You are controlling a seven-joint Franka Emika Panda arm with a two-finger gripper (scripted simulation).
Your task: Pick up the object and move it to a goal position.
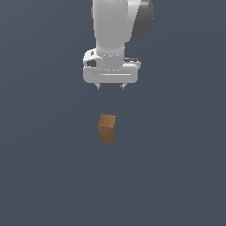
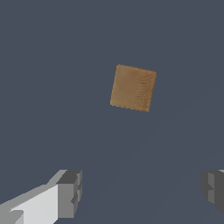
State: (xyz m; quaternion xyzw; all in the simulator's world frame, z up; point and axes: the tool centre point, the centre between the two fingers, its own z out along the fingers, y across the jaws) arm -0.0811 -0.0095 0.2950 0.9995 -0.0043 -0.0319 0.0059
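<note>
The gripper (image 1: pixel 110 86) hangs above the tabletop (image 1: pixel 39 176) with its two fingers spread wide apart and nothing between them; in the wrist view one finger (image 2: pixel 70 192) sits at one side of the frame and the other at the opposite edge, with bare surface in the gap. The block (image 1: pixel 107 128) stands on the tabletop below the gripper, well apart from the fingertips and clearly forward of them, toward the exterior camera. It appears upright, long axis vertical, so the wrist view shows only its near-square top face (image 2: pixel 133 88), rotated a little relative to the finger line. The coming move likely requires a forward move, then a straight descent.
</note>
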